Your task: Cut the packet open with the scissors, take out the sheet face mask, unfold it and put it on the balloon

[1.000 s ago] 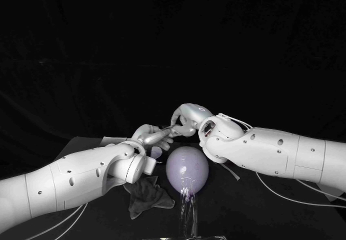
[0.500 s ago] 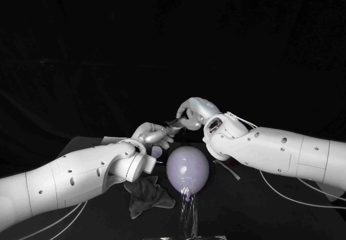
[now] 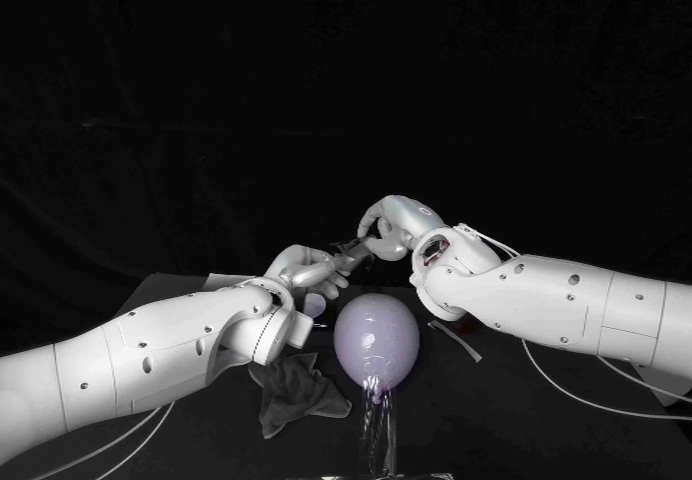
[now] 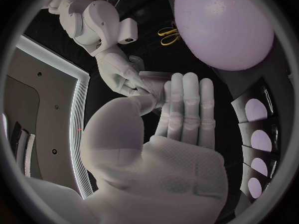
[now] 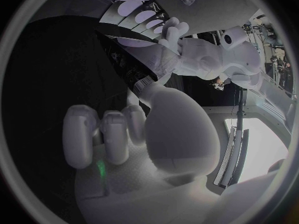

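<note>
The pale lilac balloon stands upright on a clear stem at the table's middle, and it bulges large in the left wrist view. Just behind and above it my two hands meet. My left hand pinches one end of a small flat grey packet between thumb and straight fingers. My right hand pinches the other end. The packet spans the gap between them, dark and thin in the right wrist view. Yellow-handled scissors lie on the table beyond the balloon.
A crumpled grey cloth lies on the table left of the balloon's stem, under my left forearm. A thin pale strip lies beside my right arm. A row of flat packets with pale ovals sits near the balloon.
My right hand has drawn to the right, away from the left hand. The left hand and the balloon have stayed put.
</note>
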Motion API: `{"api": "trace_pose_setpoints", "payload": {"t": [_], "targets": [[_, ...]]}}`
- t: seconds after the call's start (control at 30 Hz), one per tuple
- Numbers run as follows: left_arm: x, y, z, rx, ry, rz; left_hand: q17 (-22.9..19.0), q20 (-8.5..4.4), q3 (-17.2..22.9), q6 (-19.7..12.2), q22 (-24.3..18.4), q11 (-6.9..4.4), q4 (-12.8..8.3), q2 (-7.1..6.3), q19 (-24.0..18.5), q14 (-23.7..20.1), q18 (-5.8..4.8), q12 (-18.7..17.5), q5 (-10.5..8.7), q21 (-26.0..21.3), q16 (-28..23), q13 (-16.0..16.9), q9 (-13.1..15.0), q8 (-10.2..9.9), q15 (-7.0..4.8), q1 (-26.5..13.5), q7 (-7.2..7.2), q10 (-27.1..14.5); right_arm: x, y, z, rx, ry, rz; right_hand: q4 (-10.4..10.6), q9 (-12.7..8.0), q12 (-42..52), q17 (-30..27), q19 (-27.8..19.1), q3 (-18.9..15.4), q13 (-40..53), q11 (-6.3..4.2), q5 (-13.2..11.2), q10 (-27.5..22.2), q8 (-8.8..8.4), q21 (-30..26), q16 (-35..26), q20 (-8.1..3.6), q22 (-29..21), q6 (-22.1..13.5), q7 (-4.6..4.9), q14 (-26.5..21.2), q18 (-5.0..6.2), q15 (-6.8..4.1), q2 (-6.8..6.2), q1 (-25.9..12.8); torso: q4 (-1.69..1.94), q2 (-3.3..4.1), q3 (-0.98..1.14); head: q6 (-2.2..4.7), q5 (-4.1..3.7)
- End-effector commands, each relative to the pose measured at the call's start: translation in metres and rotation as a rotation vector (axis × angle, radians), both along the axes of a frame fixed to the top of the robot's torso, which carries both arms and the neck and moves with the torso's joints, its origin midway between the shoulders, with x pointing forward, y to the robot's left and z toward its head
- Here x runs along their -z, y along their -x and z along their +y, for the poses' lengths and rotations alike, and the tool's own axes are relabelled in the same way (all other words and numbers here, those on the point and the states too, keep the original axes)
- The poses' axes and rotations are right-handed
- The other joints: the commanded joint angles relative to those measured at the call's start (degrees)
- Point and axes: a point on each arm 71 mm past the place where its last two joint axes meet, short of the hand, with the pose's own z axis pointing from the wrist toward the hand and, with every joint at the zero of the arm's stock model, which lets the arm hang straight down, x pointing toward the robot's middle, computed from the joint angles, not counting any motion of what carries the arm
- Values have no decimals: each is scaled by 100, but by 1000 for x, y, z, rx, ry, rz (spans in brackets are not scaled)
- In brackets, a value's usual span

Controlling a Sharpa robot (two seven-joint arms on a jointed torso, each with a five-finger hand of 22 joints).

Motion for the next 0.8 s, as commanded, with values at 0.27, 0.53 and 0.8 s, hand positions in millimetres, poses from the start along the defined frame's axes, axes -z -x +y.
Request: {"api": "trace_pose_setpoints", "payload": {"t": [0.27,0.53,0.8], "targets": [[3,0,3,-6,-7,9,12,-3,755,-53,15,-97,-704,17,-60,-41,61,32,16,24,37,18,124,27,0,-65,8,48,-10,7,-6,-69,-45,-52,204,-294,-617,1030,-260,-525,449,283,23,-102,-566,-509,-142,123,945,-743,347,488,72,206,-555,-557,2,4,0,27,11],[3,0,5,-12,-8,10,12,-1,758,-61,16,-95,-699,17,-68,-49,60,36,15,27,38,22,137,28,2,-72,10,36,-16,25,-12,-152,-40,-116,210,-355,-593,1068,-229,-557,463,308,67,-109,-652,-468,-121,168,965,-723,371,498,65,237,-549,-485,-1,2,2,30,31],[3,-1,6,-13,-8,11,11,0,759,-65,17,-93,-695,16,-72,-53,60,38,15,27,39,25,144,29,3,-76,11,30,-19,43,-19,-208,-27,-147,195,-397,-462,1166,-127,-510,530,287,80,-64,-674,-306,-65,195,1032,-556,341,524,36,228,-444,-334,2,2,2,56,47]]}}
